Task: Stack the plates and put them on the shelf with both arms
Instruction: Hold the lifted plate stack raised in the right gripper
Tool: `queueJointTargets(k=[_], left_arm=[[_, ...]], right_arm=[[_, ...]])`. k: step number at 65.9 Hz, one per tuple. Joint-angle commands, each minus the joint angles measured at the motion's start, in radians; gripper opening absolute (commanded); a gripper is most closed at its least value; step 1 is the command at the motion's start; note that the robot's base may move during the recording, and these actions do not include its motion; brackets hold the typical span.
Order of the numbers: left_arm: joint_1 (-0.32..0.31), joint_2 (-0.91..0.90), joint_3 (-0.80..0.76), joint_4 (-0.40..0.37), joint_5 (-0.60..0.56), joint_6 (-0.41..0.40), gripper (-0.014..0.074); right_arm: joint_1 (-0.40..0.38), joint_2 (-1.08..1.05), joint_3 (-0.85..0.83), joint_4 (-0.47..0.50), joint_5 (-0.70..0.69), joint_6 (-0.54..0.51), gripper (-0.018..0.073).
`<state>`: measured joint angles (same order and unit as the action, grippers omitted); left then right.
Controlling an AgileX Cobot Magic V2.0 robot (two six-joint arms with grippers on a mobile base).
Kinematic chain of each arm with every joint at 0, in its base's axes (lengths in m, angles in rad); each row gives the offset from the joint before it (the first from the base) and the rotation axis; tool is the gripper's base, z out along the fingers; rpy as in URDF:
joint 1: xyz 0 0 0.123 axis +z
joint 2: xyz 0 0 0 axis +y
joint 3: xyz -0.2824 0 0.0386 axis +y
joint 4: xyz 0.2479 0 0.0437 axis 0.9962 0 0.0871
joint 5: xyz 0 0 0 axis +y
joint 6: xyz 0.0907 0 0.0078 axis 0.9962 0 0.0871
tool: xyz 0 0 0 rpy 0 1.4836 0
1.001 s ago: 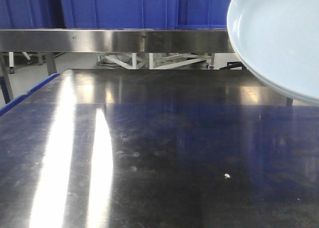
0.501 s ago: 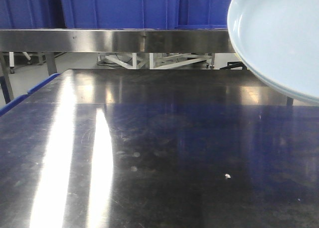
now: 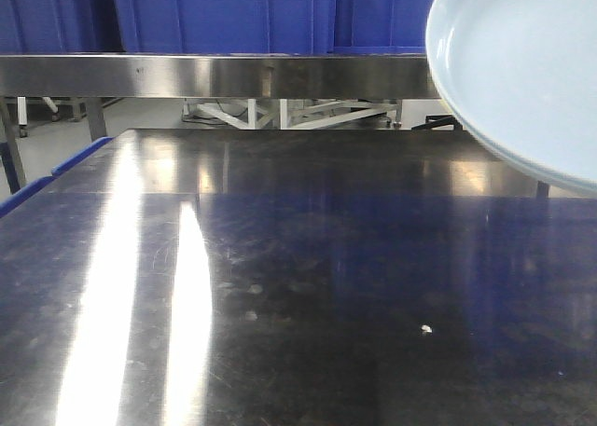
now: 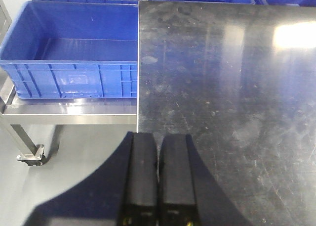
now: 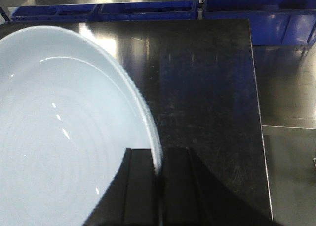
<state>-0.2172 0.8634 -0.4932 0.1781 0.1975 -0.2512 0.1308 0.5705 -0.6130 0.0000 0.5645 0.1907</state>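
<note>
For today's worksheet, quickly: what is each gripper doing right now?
Left gripper: shut, holding nothing.
Right gripper: shut on the plate at its rim.

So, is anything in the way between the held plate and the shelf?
Nothing visible lies between the plate and the shelf. Above the shelf edge blue crates show; whether they occupy its top cannot be told.
</note>
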Motion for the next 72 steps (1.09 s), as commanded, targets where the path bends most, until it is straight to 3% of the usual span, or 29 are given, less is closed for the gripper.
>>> queueJointTargets(k=[1, 72], left_arm=[[-0.001, -0.008, -0.028, 0.002, -0.083, -0.009, 0.0090], [-0.001, -0.008, -0.028, 0.002, -0.083, -0.009, 0.0089]], right_arm=[[-0.006, -0.003, -0.027, 0.000, -0.090, -0.006, 0.0048], [-0.006, -0.003, -0.027, 0.000, -0.090, -0.006, 0.0048]])
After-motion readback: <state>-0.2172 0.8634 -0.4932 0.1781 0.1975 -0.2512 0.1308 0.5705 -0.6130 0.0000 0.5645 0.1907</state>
